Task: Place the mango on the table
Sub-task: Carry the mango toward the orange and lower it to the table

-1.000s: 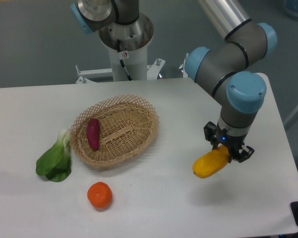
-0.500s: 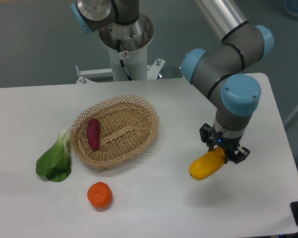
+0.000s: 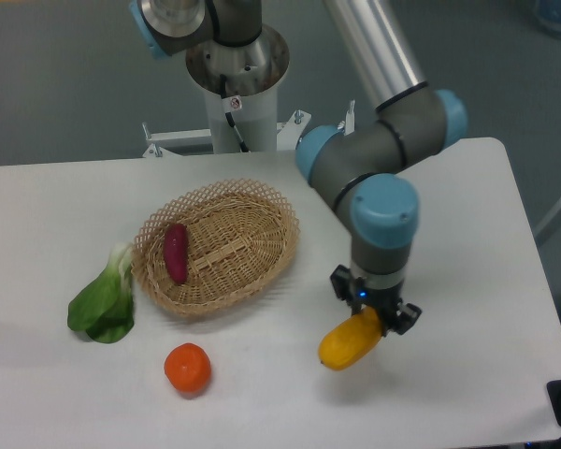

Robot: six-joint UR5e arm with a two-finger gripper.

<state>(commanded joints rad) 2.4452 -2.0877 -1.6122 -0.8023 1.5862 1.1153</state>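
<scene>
The mango (image 3: 347, 342) is a smooth yellow-orange oblong fruit. My gripper (image 3: 374, 313) is shut on its upper right end and holds it tilted just above the white table (image 3: 467, 374), to the front right of the basket. A faint shadow lies under it. I cannot tell whether its lower tip touches the tabletop.
A woven wicker basket (image 3: 262, 201) stands left of centre with a purple-red sweet potato (image 3: 175, 253) in it. A green leafy vegetable (image 3: 104, 303) lies to its left. A round orange fruit (image 3: 187, 368) lies near the front edge. The robot base (image 3: 236, 84) stands behind the table.
The arm has carried the mango to the left and a little lower and nearer the front, from the right side of the table toward its middle.
</scene>
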